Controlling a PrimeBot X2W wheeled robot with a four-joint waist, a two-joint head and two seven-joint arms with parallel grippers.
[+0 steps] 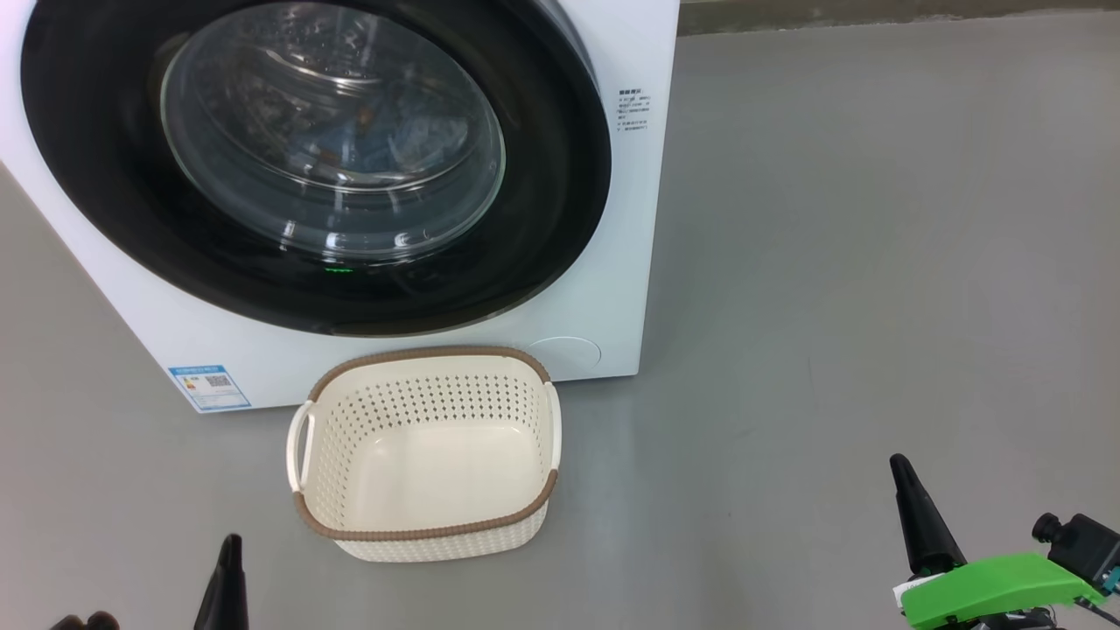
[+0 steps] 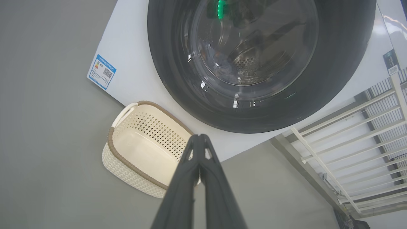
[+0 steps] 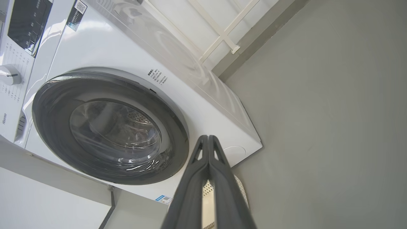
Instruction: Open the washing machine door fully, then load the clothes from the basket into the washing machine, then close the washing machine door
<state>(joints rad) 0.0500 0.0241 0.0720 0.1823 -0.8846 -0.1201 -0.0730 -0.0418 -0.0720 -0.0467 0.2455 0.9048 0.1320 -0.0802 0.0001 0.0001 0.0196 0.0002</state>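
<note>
Nearest, the left pincer (image 1: 229, 547) and right pincer (image 1: 901, 468) hang low, fingers pressed together and pointing forward, while beyond them the basket (image 1: 437, 547) sits upright on the floor (image 1: 831, 262), long axis crosswise, just before the washing machine (image 1: 612, 289), its door (image 1: 105, 175) closed.

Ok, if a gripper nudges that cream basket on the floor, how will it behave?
The basket is empty, thin perforated plastic, so probably light; it would likely slide on the smooth grey floor. It's low and wide, so tipping seems unlikely. Walls may flex if squeezed.
</note>
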